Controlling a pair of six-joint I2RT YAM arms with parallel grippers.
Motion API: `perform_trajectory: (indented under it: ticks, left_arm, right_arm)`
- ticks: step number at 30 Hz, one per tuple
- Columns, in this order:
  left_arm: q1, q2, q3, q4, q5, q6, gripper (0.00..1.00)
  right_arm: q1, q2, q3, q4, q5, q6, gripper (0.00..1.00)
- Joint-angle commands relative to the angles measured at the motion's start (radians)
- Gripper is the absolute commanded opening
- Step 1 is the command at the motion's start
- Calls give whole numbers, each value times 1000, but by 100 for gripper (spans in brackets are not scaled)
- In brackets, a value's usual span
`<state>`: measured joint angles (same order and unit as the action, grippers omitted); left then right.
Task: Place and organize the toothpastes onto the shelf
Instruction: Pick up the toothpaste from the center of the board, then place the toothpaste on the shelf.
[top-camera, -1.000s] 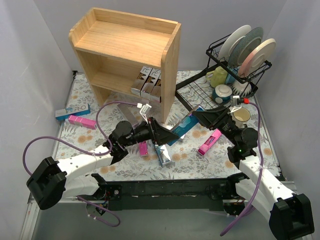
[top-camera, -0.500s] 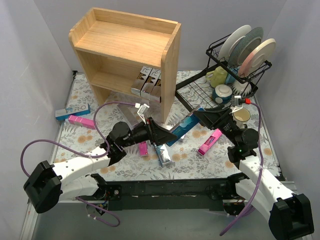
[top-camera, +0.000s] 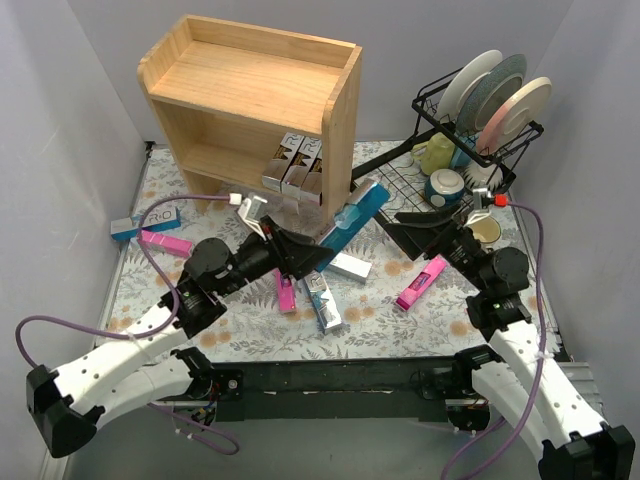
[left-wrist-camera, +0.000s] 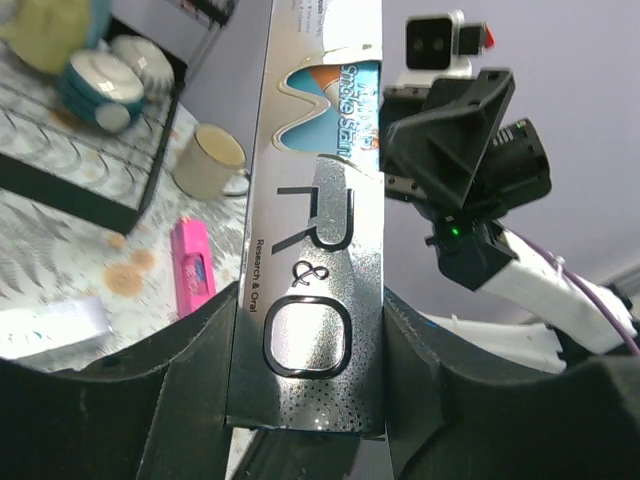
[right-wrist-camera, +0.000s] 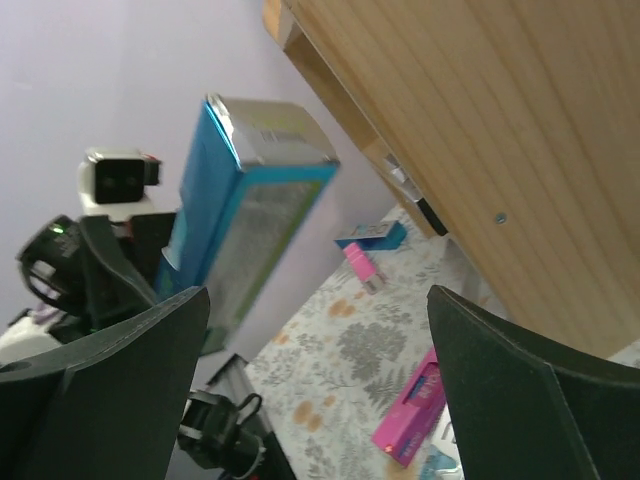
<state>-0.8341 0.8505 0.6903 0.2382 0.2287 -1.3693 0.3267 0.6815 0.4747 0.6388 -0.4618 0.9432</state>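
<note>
Up off the table (top-camera: 400, 325) has come the blue-and-silver toothpaste box (top-camera: 355, 215). A second ago it was held in the air between my two end effectors; now it slants upward, its far end close beside the right side panel of the shelf (top-camera: 250, 80). Whether it touches the wood I cannot tell.

My left end effector (top-camera: 298, 256) is clenched on the near end of that box. In the left wrist view my fingers (left-wrist-camera: 190, 390) press its two long sides, and the large letters face the camera.

My right end effector (top-camera: 408, 226) has let go beside the dish rack (top-camera: 470, 130). Its jaws are spread wide with nothing between them.

Three upright boxes (top-camera: 295, 165) stand together at the right end of the shelf's lower level. More lie on the table:
- a pink box (top-camera: 420, 283) near my right arm
- a second pink box (top-camera: 286, 295), a silver box (top-camera: 350, 266) and a silver-grey box (top-camera: 325, 303) under the lifted one
- a blue box (top-camera: 145, 222) just beside a third pink box (top-camera: 165, 243) at the left edge
</note>
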Motion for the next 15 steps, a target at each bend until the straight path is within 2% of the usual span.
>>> perform_trajectory:
  ticks: [1,7,8,10,15]
  left_arm:
    - [0,-74,147,-205,-155,159,20]
    - [0,-24,452,-507,-380,251,20]
    - [0,-1,557,-549,-408,257,20]
    - [0,71,650,-647,-474,272,20]
    - [0,221,900,-772,-652,371,20]
  right_arm:
    - [-5,-80,105,-290,66,-253,99]
    - [-5,-137,189,-507,176,-472,98]
    - [-5,-138,196,-543,199,-506,98]
    - [-5,-148,206,-567,215,-529,98]
    - [-5,-142,208,-591,206,-550,98]
